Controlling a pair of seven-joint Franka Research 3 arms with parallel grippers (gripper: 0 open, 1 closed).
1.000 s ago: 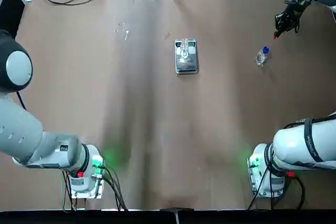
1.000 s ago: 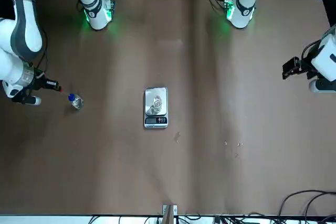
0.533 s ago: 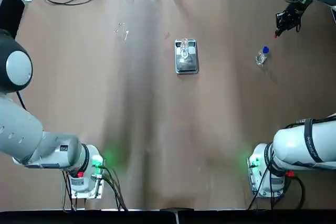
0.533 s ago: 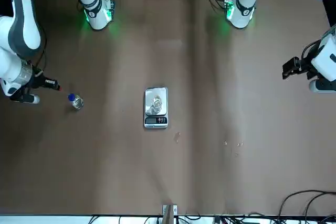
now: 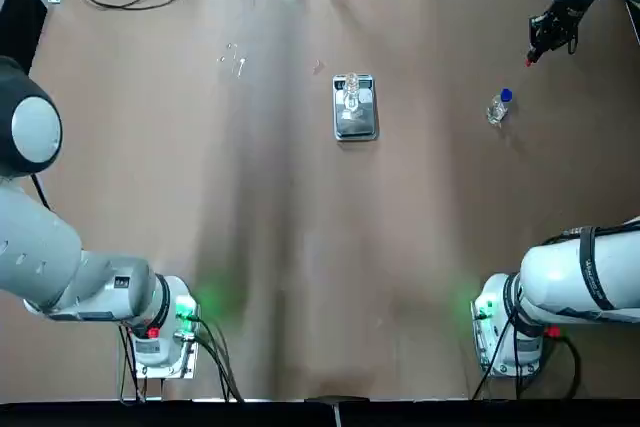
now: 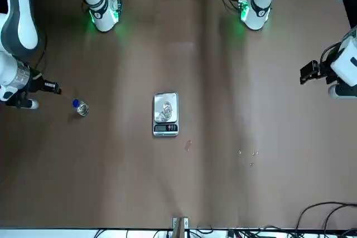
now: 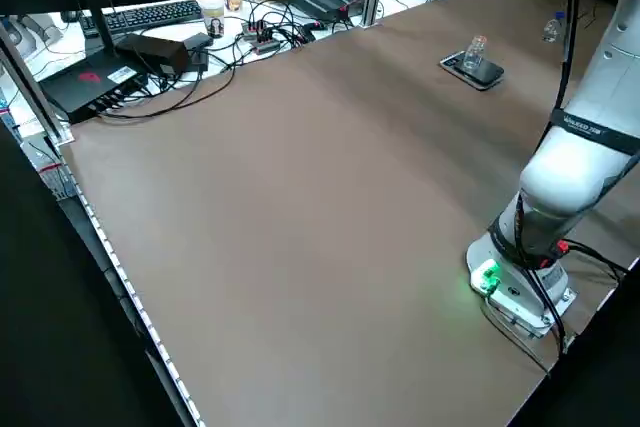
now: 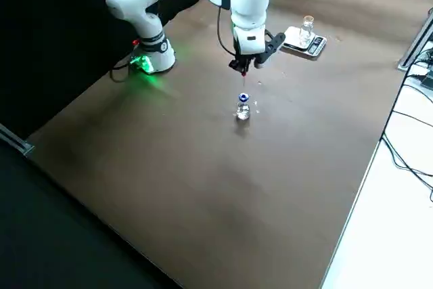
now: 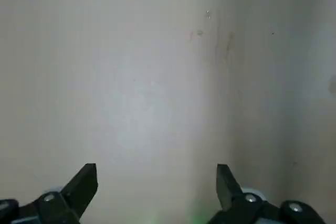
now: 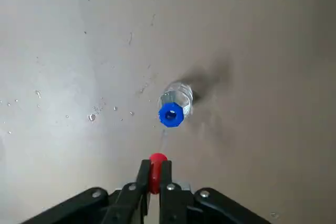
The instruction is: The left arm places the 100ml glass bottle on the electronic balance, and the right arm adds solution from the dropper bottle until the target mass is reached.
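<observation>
Red dropper bulb (image 10: 155, 173) is pinched in the right gripper (image 10: 155, 177), drawn slightly back from the blue-collared bottle (image 10: 176, 104) since a second ago — realignment probably needed; the glass bottle (image 5: 351, 92) stands on the balance's (image 5: 355, 127) pan — the parked left gripper (image 9: 157, 187) is spread wide.

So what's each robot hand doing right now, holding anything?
Left end effector: open, empty.
Right end effector: closed on the red dropper tip, beside the bottle.

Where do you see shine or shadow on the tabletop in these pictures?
Top view: a green glow by each arm's base, pale sheen down the brown table; right wrist view: a dark shadow beside the blue-collared bottle; left wrist view: a whitish glare between the left claw's spread fingers.
</observation>
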